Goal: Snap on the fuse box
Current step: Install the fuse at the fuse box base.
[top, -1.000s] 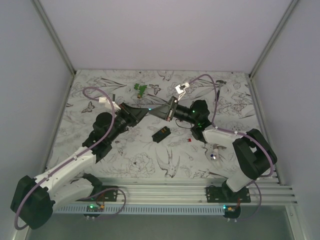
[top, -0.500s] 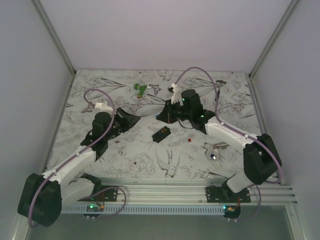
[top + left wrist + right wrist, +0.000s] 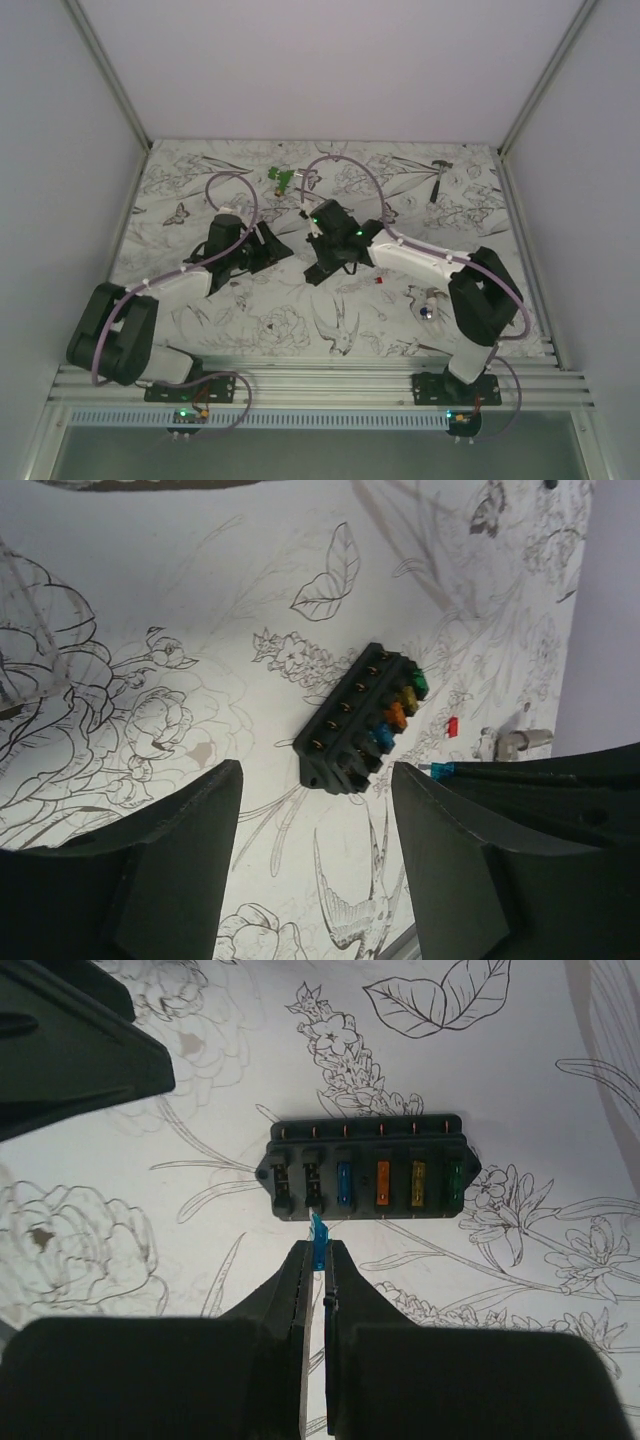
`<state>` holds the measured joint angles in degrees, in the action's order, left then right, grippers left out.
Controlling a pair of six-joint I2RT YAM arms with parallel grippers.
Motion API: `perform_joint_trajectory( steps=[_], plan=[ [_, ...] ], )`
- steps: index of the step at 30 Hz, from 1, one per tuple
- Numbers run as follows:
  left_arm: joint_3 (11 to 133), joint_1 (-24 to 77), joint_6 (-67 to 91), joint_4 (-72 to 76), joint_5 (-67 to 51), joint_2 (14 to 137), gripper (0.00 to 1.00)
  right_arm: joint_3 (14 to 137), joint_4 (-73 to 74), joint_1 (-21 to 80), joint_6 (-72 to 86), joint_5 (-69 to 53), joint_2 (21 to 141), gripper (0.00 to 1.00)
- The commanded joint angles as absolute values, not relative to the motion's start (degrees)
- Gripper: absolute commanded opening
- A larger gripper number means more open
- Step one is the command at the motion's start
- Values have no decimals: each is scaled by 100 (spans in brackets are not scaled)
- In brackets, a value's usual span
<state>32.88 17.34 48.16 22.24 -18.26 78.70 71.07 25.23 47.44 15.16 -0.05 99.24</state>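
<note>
**Ana:** Right gripper (image 3: 318,1260) first. It is pinched narrow on a small blue fuse (image 3: 318,1232), whose free end pokes out past the fingertips. What lies ahead of it?

**Ben:** The fuse box (image 3: 365,1180), flat on the flowered table cover (image 3: 520,1060) just beyond that fuse. Four slots carry blue, orange, yellow and green fuses. The two at the left end of the wrist view look empty.

**Ana:** Which slot would you aim for?

**Ben:** The second from that end, I'd judge, since the fuse sits just short of it. I can't tell whether its tip touches the box's edge.

**Ana:** And how to do it well?

**Ben:** The fuse leans slightly to one side, so the right gripper should square it with the slot first. Then bring it right over the opening and press straight in until it sits level with its neighbours. Nothing holds the box, so a slanted push could skid or tip it.

**Ana:** The other arm?

**Ben:** Farther off, the left gripper (image 3: 316,772) stands wide with nothing between its jaws, and the box lies beyond them. It could brace the box, I think.

**Ana:** Past that?

**Ben:** A loose red piece (image 3: 452,726) and a white-silver part (image 3: 510,742), clear of the box. Leave them.
</note>
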Motion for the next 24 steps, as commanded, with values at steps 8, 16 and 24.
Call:
perform_joint_trajectory(
  steps=[8, 16, 24],
  plan=[
    [3368, 1456, 4748, 2132, -2088, 8247, 78, 8048, 3247, 5243, 1199, 1146, 10683, 0],
    [3258, 1098, 4825, 2024, -2040, 8233, 90, 8334, 3472, 5317, 1178, 1271, 10980, 0],
    [3190, 952, 4834, 1908, -1918, 8142, 97, 8525, 3607, 5393, 1122, 1306, 11177, 0]
  ],
)
